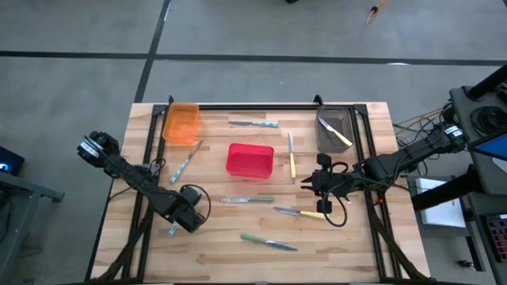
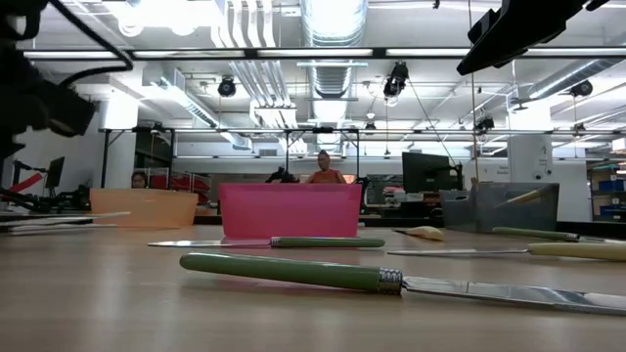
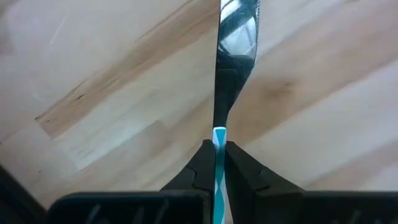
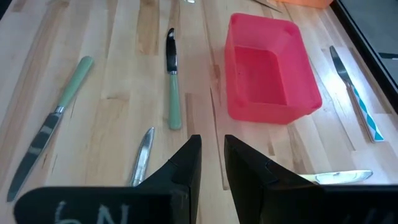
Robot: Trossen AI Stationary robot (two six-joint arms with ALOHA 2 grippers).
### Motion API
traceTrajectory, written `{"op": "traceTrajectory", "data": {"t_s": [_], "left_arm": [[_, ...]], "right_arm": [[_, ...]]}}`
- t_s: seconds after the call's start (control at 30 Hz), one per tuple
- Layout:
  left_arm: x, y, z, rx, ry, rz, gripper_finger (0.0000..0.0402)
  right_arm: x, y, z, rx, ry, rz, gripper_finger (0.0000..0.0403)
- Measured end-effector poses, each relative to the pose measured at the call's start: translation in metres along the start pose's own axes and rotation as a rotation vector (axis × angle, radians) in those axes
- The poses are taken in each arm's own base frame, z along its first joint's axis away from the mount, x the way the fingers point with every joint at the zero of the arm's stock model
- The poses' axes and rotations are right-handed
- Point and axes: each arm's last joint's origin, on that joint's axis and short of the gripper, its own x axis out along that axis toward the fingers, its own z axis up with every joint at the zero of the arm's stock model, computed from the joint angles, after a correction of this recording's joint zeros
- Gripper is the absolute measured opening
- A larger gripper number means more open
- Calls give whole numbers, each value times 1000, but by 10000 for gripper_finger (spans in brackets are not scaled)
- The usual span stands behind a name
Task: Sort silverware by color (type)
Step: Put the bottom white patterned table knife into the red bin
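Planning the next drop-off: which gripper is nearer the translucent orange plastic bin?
Left. The left gripper, shut on a blue-handled utensil, sits at the front-left of the table, below the translucent orange plastic bin. The right gripper hovers well across the table, beyond the red bin.

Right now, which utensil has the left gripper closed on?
Start at the orange bin, far left on the table, and come toward the near edge to the left gripper. It is shut on a blue-handled utensil, the only piece held; the rest lie loose.

Blue utensil [image 3: 219, 158] handle end hidden between left gripper [image 3: 216, 163] fingers; metal tip cut off at frame edge.
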Motion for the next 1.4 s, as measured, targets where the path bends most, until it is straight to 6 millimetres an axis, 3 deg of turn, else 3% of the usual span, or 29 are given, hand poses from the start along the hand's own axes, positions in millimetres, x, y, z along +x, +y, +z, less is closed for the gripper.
{"op": "traceTrajectory", "data": {"t_s": [0.27, 0.57, 0.93, 1.4], "left_arm": [[-34, -14, 4, 15, -76, -11, 1], [-88, -38, 11, 53, -237, -137, 0], [-150, -52, 35, 138, -449, -241, 0], [-172, -46, 95, 257, -523, -177, 0]], "right_arm": [[0, 0, 0, 0, 0, 0, 61], [0, 0, 0, -3, 1, 0, 61], [0, 0, 0, -10, 1, 0, 61], [0, 0, 0, -12, 1, 0, 61]]}}
